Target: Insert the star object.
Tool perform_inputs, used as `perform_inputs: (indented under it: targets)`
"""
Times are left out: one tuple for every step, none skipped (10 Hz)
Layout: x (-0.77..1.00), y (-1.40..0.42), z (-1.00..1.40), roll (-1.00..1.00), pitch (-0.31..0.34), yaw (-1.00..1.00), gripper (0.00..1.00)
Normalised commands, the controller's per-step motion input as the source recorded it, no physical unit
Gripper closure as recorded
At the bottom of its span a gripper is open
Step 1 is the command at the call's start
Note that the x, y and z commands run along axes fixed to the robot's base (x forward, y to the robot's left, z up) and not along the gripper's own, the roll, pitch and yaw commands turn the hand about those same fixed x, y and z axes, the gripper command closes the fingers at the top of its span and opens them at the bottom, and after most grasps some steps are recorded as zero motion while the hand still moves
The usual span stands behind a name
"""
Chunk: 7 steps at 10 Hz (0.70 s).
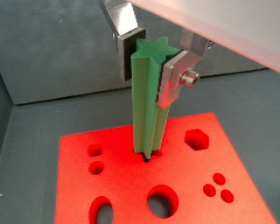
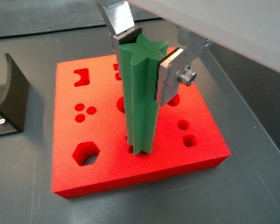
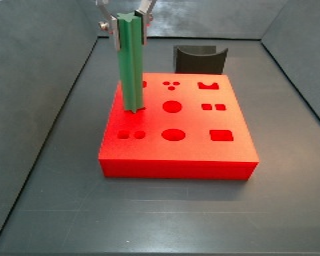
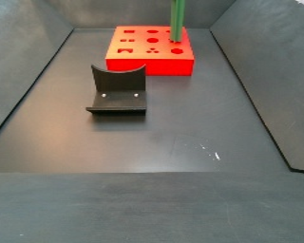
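Gripped at its upper end, the star object [image 1: 147,96] fills the middle of both wrist views, and from my station it is close to the lens. My end effector [image 1: 153,54] is clamped on it: one silver finger [image 1: 175,77] with its bolt presses one flank, and the other finger [image 1: 125,54] sits behind the opposite side, partly hidden by the rod. The star-shaped top face shows between the plates. Above the fingers, the rest of the end effector is cut off by the frame edge.

In a side view the end effector [image 3: 128,17] is barely visible at the top edge, and I can only make out grey finger tips beside the rod [image 3: 131,62]. In a side view from farther away, the rod [image 4: 178,21] runs out of the top of the picture and I cannot see the end effector at all.

Hanging upright, the star object has its lower tip at a small opening in the red block [image 1: 178,166]. I cannot tell how deep the tip has entered, since the rod hides the hole's rim. The block [image 2: 201,131] carries several other cut-outs, including a hexagon hole [image 2: 85,154] and a cluster of round dots [image 2: 87,110].

Further out, the fixture [image 4: 118,90] stands on the dark worktop [image 4: 180,133], well apart from the block [image 4: 151,63]. In a wrist view only a corner of the fixture [image 2: 11,92] shows.
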Motion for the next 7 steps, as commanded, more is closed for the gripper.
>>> perform_inputs:
  targets:
    - [0.00, 0.06, -0.23, 0.00, 0.059, -0.26, 1.00]
    - [0.00, 0.11, -0.21, 0.00, 0.073, -0.31, 1.00]
    - [0.00, 0.09, -0.22, 0.00, 0.076, -0.33, 1.00]
    - [0.02, 0.01, -0.23, 0.00, 0.073, -0.38, 1.00]
    - [0.00, 0.00, -0.18, 0.00, 0.066, -0.35, 1.00]
    - [0.00, 0.00, -0.11, 0.00, 0.051, -0.29, 1.00]
    - [0.06, -0.06, -0.03, 0.00, 0.034, -0.19, 1.00]
